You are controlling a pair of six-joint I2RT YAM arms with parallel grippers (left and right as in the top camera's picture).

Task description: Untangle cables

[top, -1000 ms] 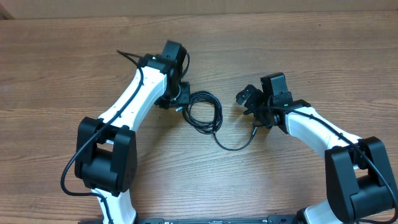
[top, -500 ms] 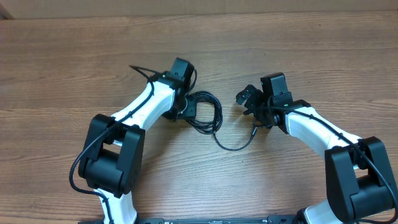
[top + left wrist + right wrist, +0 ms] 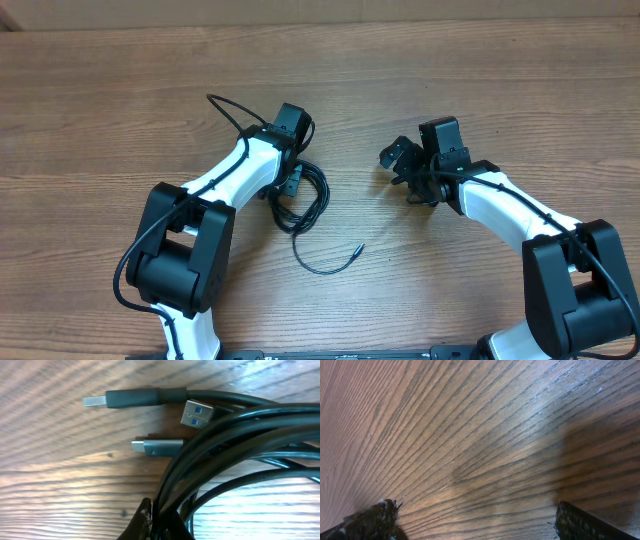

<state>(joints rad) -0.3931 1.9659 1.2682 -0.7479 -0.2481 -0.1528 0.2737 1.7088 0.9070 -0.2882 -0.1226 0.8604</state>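
Note:
The black cables [image 3: 308, 203] lie coiled together on the wooden table, just left of centre. One thin tail runs out to a silver-tipped plug [image 3: 358, 247]. My left gripper [image 3: 291, 185] is shut on the coil's left side. In the left wrist view several strands [image 3: 225, 445] pass between its fingertips [image 3: 145, 517]. Beyond the fingertips lie a black USB plug [image 3: 125, 398], a blue-tongued USB plug [image 3: 197, 412] and a small silver plug [image 3: 157, 446]. My right gripper [image 3: 400, 160] is open and empty, apart from the cables. Its wrist view shows wide-set fingers [image 3: 375, 517] over bare wood.
A thick black cord [image 3: 232, 112] arches up from the left arm's wrist. Both arm bases stand at the table's front edge. The wooden tabletop [image 3: 480, 80] stretches behind both arms.
My left gripper has dragged the coil left and toward the front. The tail's plug that lay beside the right arm has slid left and now lies loose. The right arm has not moved.

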